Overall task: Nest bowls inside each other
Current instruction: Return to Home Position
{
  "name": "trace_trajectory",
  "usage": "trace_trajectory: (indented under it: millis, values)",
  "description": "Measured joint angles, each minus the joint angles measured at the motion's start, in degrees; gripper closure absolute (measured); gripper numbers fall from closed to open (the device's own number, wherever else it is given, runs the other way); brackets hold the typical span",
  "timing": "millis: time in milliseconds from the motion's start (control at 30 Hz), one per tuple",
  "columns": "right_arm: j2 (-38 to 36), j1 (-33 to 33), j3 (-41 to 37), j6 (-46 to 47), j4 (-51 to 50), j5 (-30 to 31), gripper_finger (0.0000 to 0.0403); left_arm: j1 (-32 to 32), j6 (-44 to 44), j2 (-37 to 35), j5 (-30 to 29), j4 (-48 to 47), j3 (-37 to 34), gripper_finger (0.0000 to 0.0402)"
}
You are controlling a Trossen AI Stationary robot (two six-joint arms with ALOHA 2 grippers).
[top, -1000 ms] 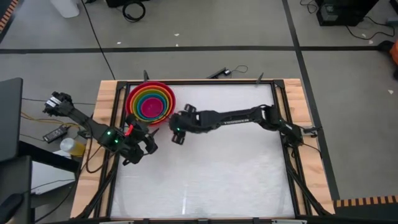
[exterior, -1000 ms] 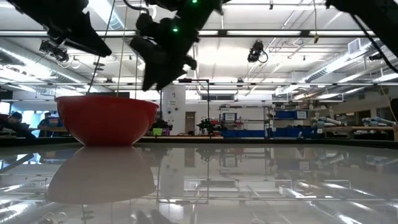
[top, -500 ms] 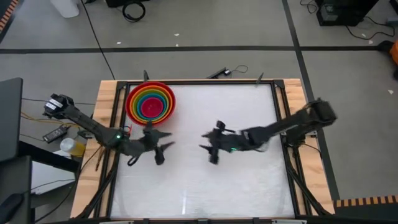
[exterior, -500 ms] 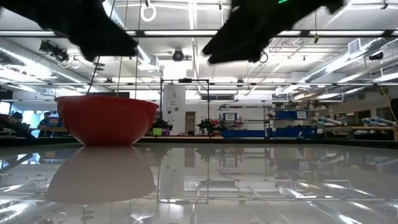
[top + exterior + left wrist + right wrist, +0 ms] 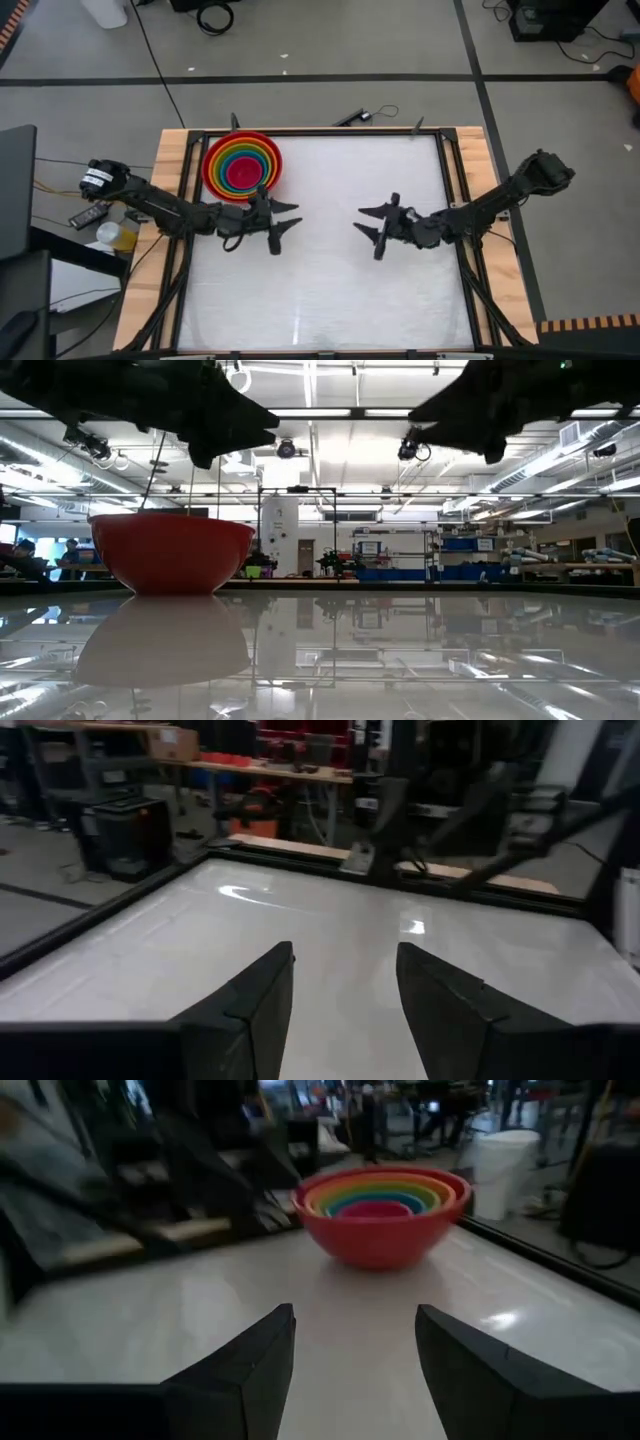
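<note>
The bowls (image 5: 242, 165) stand nested in one stack at the table's far left: red outermost, then orange, yellow-green and blue, with magenta-pink innermost. The red bowl (image 5: 172, 552) rests on its base on the white table top. My left gripper (image 5: 290, 218) hovers open just near-right of the stack, pointing level toward the table's right. My right gripper (image 5: 363, 222) hovers open right of the table's middle, pointing left at the stack (image 5: 382, 1215). Nothing is between either pair of fingers (image 5: 345, 960) (image 5: 355, 1325).
A black frame (image 5: 448, 170) and wooden side boards (image 5: 168, 180) edge the white table top (image 5: 320, 290). In the left wrist view, the right arm (image 5: 480, 820) shows across the table. Cables and small items lie on the floor to the left of the table.
My right gripper has drawn away from the bowls toward the table's right edge and a little nearer. It has turned to point level at the stack. My left gripper has swung toward the table's middle and tipped up to point level. The bowls have stayed put.
</note>
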Motion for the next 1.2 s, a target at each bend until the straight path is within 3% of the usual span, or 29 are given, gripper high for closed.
trace_trajectory:
  millis: [167,300,533,700,800,933,1067,1200]
  values:
    - [-8.8,0.4,-1.3,-4.5,2.3,-3.4,0.0201,2.7,3.9,-4.8,0.0,-0.5,0.3,0.0221]
    - [-17.8,1.9,-1.3,-9.7,0.4,-5.1,0.0217,2.9,5.8,-13.2,0.0,-6.5,0.3,0.0221]
    - [-31.1,4.7,-1.3,-10.0,-11.9,-5.7,0.0254,0.9,6.3,-31.9,-0.3,-22.1,0.4,0.0221]
    - [-34.9,7.2,-1.3,-7.1,-19.4,-4.1,0.0297,-0.3,3.6,-37.6,-0.3,-28.4,-1.1,0.0221]
    - [-34.6,8.7,-1.3,-6.0,-21.7,-3.2,0.0335,-1.2,-0.1,-36.8,-0.3,-25.3,-6.1,0.0232]
    - [-32.8,10.1,-1.3,-5.9,-22.2,-3.1,0.0391,-1.6,-2.0,-34.2,-0.3,-11.6,-15.9,0.0268]
    - [-32.3,10.2,-1.3,-5.5,-22.0,-3.0,0.0388,-1.3,-1.0,-34.6,-0.4,0.0,-22.4,0.0314]
    - [-32.3,10.2,-1.6,-5.5,-22.1,-3.0,0.0396,-1.1,2.5,-37.8,0.1,1.9,-22.4,0.0362]
